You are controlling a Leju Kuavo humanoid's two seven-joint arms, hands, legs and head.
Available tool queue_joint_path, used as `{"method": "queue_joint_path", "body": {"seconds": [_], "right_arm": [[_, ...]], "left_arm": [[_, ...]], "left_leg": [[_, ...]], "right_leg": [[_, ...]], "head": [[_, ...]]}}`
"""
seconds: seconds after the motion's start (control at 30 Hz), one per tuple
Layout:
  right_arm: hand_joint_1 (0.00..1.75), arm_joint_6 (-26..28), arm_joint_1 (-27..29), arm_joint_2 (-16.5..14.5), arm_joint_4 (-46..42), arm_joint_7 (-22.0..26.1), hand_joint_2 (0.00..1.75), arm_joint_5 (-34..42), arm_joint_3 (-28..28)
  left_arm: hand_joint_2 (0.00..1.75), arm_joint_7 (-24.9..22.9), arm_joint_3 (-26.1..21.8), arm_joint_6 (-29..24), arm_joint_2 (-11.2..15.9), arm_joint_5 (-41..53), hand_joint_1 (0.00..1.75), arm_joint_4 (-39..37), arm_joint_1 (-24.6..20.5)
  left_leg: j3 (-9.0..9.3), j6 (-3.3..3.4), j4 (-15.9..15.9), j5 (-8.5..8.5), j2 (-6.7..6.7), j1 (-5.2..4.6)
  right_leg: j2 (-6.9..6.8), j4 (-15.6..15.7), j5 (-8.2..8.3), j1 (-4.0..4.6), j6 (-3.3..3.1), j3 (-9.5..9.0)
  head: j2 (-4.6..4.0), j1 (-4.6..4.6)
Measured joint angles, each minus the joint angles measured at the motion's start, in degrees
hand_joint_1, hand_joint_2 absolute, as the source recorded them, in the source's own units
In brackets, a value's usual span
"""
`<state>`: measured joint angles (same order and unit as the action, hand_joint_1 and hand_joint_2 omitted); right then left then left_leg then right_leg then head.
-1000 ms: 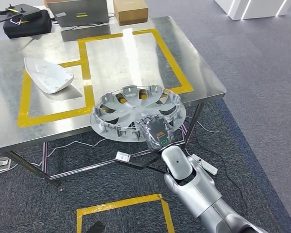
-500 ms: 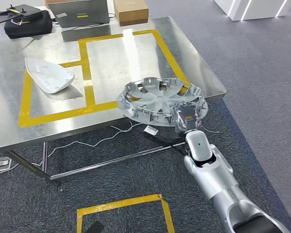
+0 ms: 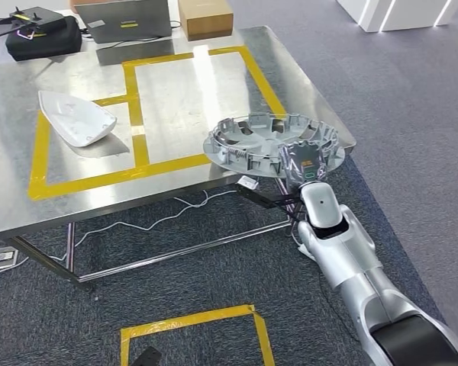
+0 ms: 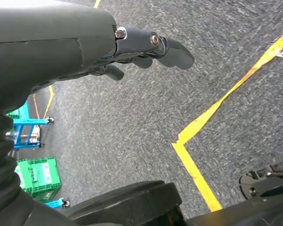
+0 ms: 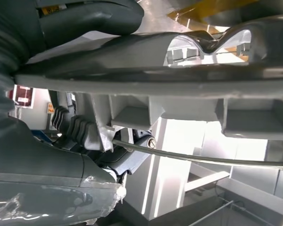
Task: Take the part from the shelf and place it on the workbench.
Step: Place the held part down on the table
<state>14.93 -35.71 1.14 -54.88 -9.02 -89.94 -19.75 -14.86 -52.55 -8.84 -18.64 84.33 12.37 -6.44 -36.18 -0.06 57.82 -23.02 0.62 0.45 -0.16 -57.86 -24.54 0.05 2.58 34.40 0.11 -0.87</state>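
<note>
The part is a round silver hubcap [image 3: 261,139], held level with its ribbed inner side up over the near right corner of the steel workbench [image 3: 175,99]. My right hand [image 3: 303,162] grips its near rim, the arm reaching up from the lower right. In the right wrist view the hubcap's rim [image 5: 161,80] runs across close to the camera, with my thumb [image 5: 94,19] on one face and fingers on the other. My left hand [image 4: 147,47] hangs over the grey carpet, fingers loosely curled, holding nothing.
A white curved shell [image 3: 77,118] lies in the left yellow-taped box. A black bag [image 3: 42,34], a laptop [image 3: 123,19] and a cardboard box [image 3: 204,17] stand along the far edge. Cables run under the workbench. Yellow tape [image 3: 192,324] marks the carpet.
My right hand has carried the hubcap to the right and up, from across the front edge to over the workbench's near right corner. The shell has not moved.
</note>
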Motion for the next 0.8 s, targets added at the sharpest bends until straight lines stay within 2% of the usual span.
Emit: {"method": "queue_joint_path", "body": {"seconds": [0.4, 0.53, 0.8], "right_arm": [[1.75, -2.2, -3.7, -2.2, 2.8, 2.0, 1.75, 0.0, 0.0], [1.75, -2.5, -5.6, -3.7, 5.1, 0.3, 1.75, 0.0, -0.4], [1.75, -4.2, -12.3, -8.2, 16.3, -2.7, 1.75, 0.1, -1.9]], "left_arm": [[1.75, -0.9, -1.0, -2.0, 0.0, 0.0, 0.00, -0.5, -0.2], [1.75, -2.0, -0.9, -1.3, 0.0, 0.2, 0.00, -0.5, -0.4], [1.75, -2.8, -0.8, -0.5, 0.0, 0.4, 0.00, -0.5, -0.5]], "left_leg": [[-0.01, -0.01, 0.0, 0.04, -0.07, 0.02], [-0.04, -0.03, 0.0, 0.06, -0.10, 0.01], [-0.06, -0.14, 0.0, 0.17, -0.11, 0.03]], "right_leg": [[0.01, 0.0, 0.03, 0.03, -0.01, 0.02], [0.04, -0.1, 0.03, 0.03, -0.02, 0.08], [0.03, -0.2, 0.06, 0.03, -0.06, 0.18]], "head": [[0.00, 0.00], [0.00, 0.00], [0.00, 0.01]]}}
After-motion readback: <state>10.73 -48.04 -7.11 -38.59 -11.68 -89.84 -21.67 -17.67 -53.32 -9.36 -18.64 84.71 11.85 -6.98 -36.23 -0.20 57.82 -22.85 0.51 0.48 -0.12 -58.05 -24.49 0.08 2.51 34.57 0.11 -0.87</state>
